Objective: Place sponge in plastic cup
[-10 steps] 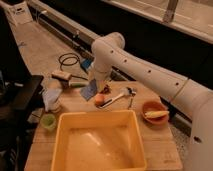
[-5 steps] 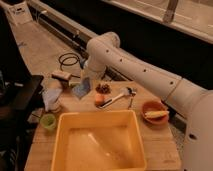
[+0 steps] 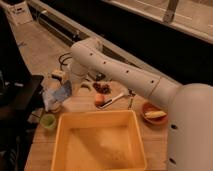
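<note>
Reaching in from the right of the frame toward the left, the white arm (image 3: 120, 70) ends in the gripper (image 3: 67, 90), which is seen at the left of centre, well above the wooden surface (image 3: 80, 104). The sponge (image 3: 62, 93) is grasped at the gripper's tip: a small blue piece, held tilted and raised off the surface, with a pale crumpled item (image 3: 50, 101) just below and to its left. The plastic cup (image 3: 48, 121) is set upright at the lower left, near the left edge of the surface and apart from the sponge, which is held above and a little to the right of it in the frame; the inside of the cup cannot be made out. A large yellow tub (image 3: 100, 142) is placed across the lower middle of the frame, its left rim just beside the cup. A small orange round item (image 3: 100, 100) is seen above the tub's far rim, with a pale utensil (image 3: 118, 97) lying just to its right. An orange bowl (image 3: 153, 112) is placed at the right, partly covered by the arm's lower body, and something pale yellow is held in it. A black cable (image 3: 65, 59) is coiled on the floor beyond the surface, at the upper left.
</note>
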You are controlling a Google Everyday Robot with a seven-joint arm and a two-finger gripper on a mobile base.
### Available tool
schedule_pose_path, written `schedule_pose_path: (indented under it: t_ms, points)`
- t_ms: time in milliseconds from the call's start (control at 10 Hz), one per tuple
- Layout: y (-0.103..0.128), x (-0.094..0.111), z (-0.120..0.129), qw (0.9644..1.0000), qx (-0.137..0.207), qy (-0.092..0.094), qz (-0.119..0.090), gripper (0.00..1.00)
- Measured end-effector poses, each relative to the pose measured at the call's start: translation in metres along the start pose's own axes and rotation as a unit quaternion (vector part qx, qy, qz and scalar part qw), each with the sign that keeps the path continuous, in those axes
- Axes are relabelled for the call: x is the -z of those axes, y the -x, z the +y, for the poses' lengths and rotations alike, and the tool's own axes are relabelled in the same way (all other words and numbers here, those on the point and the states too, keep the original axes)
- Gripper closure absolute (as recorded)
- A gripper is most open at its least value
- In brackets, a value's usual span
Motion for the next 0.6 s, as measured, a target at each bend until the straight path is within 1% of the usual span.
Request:
schedule_pose_path:
  t_ms: [100, 200, 300, 400, 600]
  points:
    - [0.013, -0.005, 0.000, 0.9999, 0.009, 0.000, -0.009, 1.00]
    - [0.034, -0.013, 0.002, 0.9994, 0.028, 0.004, -0.018, 1.00]
    - [0.049, -0.017, 0.004, 0.9989, 0.043, 0.007, -0.021, 1.00]
    - [0.055, -0.018, 0.005, 0.9986, 0.048, 0.007, -0.020, 1.00]
    - [0.055, -0.018, 0.007, 0.9987, 0.048, 0.007, -0.019, 1.00]
